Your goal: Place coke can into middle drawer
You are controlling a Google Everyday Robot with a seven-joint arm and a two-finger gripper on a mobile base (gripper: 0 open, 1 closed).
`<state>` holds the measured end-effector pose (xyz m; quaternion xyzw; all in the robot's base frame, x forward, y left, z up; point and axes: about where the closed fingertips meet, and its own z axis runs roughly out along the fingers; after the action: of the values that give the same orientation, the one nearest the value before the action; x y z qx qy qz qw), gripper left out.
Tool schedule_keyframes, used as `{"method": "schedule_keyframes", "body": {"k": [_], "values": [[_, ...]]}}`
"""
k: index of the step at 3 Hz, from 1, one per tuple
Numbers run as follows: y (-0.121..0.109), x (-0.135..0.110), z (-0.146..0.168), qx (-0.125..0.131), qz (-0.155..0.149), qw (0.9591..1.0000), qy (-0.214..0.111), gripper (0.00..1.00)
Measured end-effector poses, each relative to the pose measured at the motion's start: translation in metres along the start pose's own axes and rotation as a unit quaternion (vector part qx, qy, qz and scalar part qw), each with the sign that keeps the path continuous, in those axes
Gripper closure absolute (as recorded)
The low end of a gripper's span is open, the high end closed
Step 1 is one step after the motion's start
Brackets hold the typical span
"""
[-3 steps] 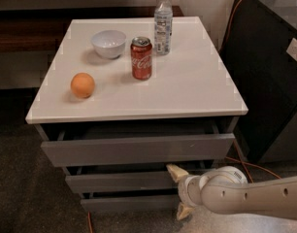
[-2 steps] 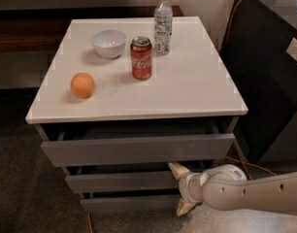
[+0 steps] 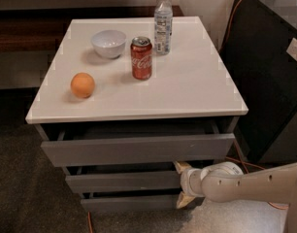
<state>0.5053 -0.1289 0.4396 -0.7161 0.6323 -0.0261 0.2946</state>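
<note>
The arm has eased slightly forward since a second ago, bringing the claw point(image 3: 182, 184) closer to the right end of the middle drawer point(image 3: 124, 181); nothing else has shifted. Its fingers point(image 3: 181, 167) stand wide apart, one above and one below that drawer front, holding nothing. The coke can point(image 3: 141, 58) stands upright on the white surface point(image 3: 197, 86), long axis vertical, silver top up, its white Coca-Cola script facing the camera. It is near the bowl point(image 3: 108, 42) and the bottle point(image 3: 162, 22).
</note>
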Motion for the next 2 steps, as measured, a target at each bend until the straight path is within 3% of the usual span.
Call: {"method": "schedule_keyframes", "body": {"k": [1, 2], "values": [[-0.0053, 0.0078, 0.0120, -0.001, 0.005, 1.0000, 0.005, 0.01], [-0.0103, 0.0097, 0.0213, -0.011, 0.007, 0.9998, 0.012, 0.19]]}}
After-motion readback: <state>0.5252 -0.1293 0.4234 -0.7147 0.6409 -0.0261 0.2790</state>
